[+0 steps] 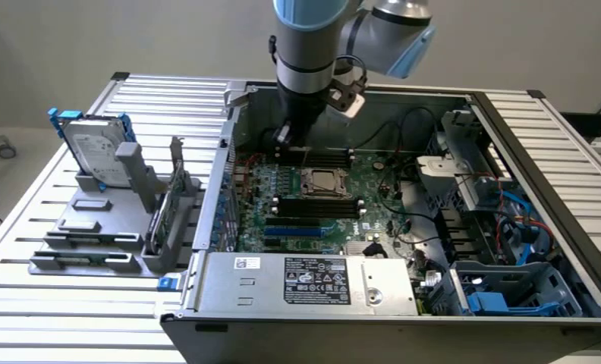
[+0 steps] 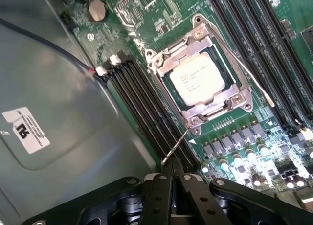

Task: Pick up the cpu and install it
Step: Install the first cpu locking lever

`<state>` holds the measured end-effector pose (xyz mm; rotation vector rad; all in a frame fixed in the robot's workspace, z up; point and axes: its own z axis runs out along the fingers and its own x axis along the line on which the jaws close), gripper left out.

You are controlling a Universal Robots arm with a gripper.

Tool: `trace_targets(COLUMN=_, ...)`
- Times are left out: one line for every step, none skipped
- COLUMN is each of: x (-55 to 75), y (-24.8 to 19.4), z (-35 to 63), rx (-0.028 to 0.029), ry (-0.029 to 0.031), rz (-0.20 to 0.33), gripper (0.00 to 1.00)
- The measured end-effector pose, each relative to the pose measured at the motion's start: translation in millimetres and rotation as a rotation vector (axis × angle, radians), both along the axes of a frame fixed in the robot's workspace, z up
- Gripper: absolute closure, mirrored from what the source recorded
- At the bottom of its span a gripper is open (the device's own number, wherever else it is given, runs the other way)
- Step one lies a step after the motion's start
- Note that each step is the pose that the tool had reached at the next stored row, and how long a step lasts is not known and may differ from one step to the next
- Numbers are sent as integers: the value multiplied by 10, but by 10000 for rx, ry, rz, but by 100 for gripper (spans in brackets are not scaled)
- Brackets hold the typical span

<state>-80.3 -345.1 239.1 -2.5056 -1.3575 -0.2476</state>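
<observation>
1. Slatted table (image 1: 67,311) carries an open computer case (image 1: 503,114).
2. Cpu (image 2: 197,79) already sits in its socket.
3. Tool (image 2: 172,180), pressed together and empty, hangs just beside the socket lever (image 2: 178,143) tip. This looks like the latching stage, which calls for fine aim.

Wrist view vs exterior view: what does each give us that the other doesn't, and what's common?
Wrist view: print on the cpu lid, a wire latch lever at the socket, a white label on the case wall, and the shut fingers with nothing between them.
Exterior view: the arm, the whole open case, a hard drive in a blue frame outside it, the power supply.
Both: the cpu seated in the socket, with black memory slots beside it.
</observation>
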Motion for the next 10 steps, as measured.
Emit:
trace_targets(x=0, y=1, z=0, rx=-3, ry=-80, rz=-63, gripper=89)
trace_targets(x=0, y=2, z=0, rx=-4, ry=-147, rz=-133, gripper=89)
trace_targets(x=0, y=2, z=0, rx=-4, ry=-201, rz=-209, gripper=89)
trace_targets(x=0, y=2, z=-1, rx=-4, ry=-245, rz=-289, gripper=89)
trace_targets(x=0, y=2, z=-7, rx=-5, ry=-276, rz=-386, gripper=89)
trace_targets(x=0, y=3, z=-14, rx=-17, ry=-294, rz=-478, gripper=89)
trace_targets(x=0, y=2, z=-22, rx=-38, ry=-305, rz=-555, gripper=89)
trace_targets(x=0, y=2, z=-30, rx=-62, ry=-314, rz=-613, gripper=89)
trace_targets(x=0, y=2, z=-40, rx=-90, ry=-322, rz=-651, gripper=89)
trace_targets(x=0, y=2, z=-49, rx=-123, ry=-327, rz=-673, gripper=89)
